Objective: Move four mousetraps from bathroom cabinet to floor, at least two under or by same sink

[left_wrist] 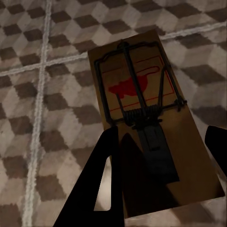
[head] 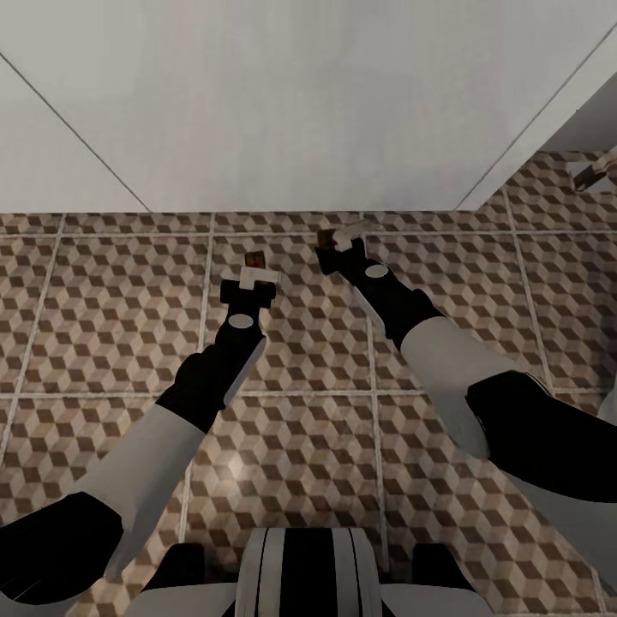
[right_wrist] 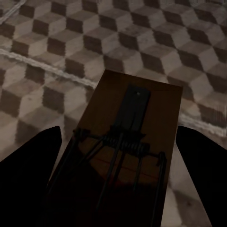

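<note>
- Two mousetraps are in play, one at each arm. In the head view the left gripper point(head: 249, 278) reaches forward and down over the bathroom floor point(head: 111, 300), with a small tan mousetrap point(head: 253, 258) at its tip. The right gripper point(head: 341, 242) reaches further ahead, close to the white cabinet front, with a dark second mousetrap point(head: 326, 236) at its fingers. Whether either trap touches the tiles cannot be told from here.
- In the left wrist view the left mousetrap point(left_wrist: 151, 127) lies flat between the two dark fingers point(left_wrist: 101, 179), red-marked end pointing away. The jaws stand at its long edges, apparently clamping it, though contact on the far side is cut off by the frame.
- In the right wrist view the right mousetrap point(right_wrist: 130, 156) sits between that gripper's spread fingers point(right_wrist: 28, 151), spring coil near, board in shadow. A gap shows on each side, so I cannot tell whether it is gripped or released.
- Judging by looks, each trap is a light, stiff wooden board with thin wire on top. The long bare edges are the place to pinch; the wire bar and spring are best left alone, and a thin board could slip or twist in a loose hold.
</note>
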